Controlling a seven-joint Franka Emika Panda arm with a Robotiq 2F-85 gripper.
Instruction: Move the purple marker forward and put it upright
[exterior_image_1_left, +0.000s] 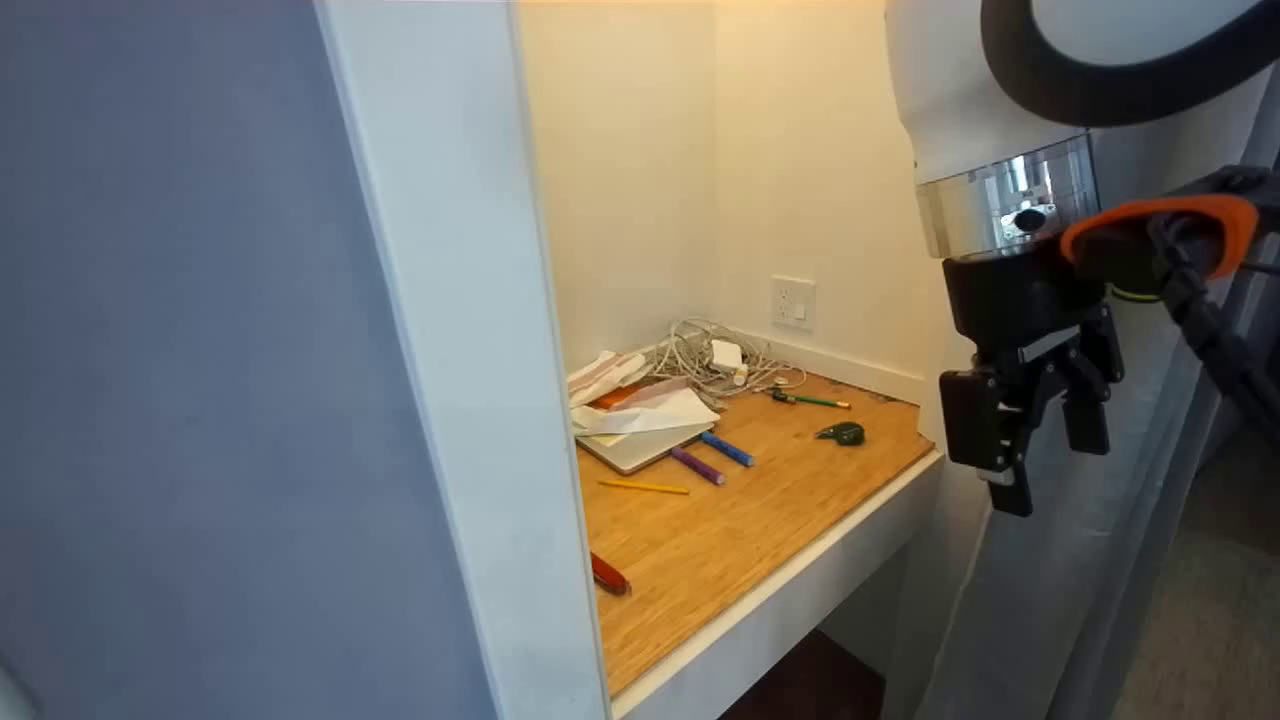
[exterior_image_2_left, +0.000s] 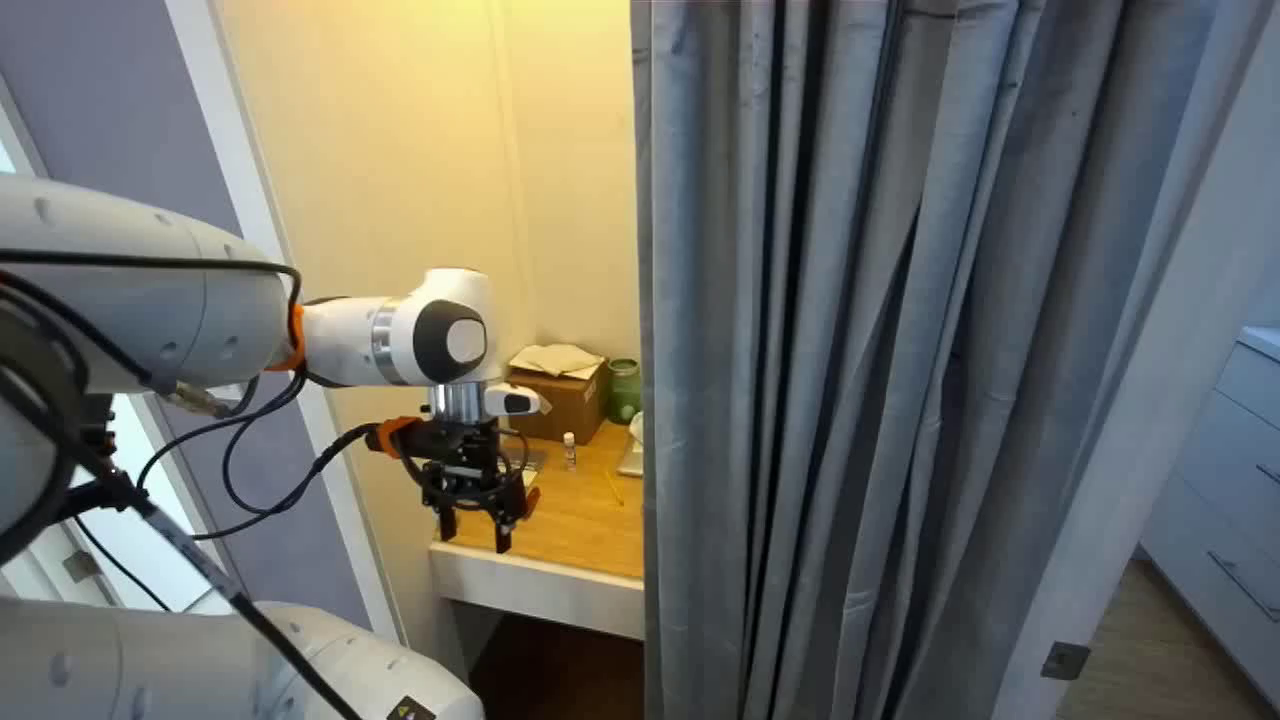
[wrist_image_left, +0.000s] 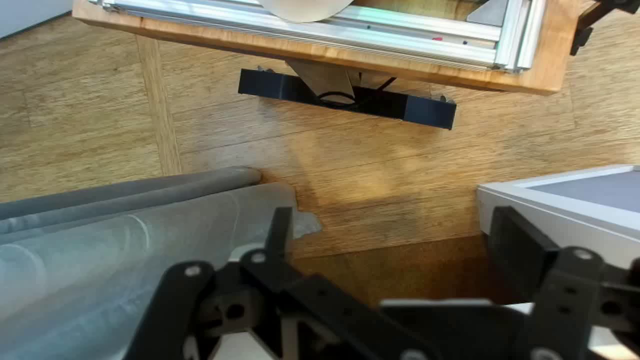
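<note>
The purple marker lies flat on the wooden desk in an exterior view, its far end close to the stack of papers. It does not show in the wrist view or the remaining exterior view. My gripper is open and empty, in the air at the front of the desk, well apart from the marker. In an exterior view the gripper hangs with its fingers downward near the desk's front edge. In the wrist view the open fingers have only floor between them.
Near the marker lie a blue marker and a yellow pencil. A red item, green pencil, dark green item and white cables also lie there. A box and green jar stand on the desk, and a curtain hangs beside it.
</note>
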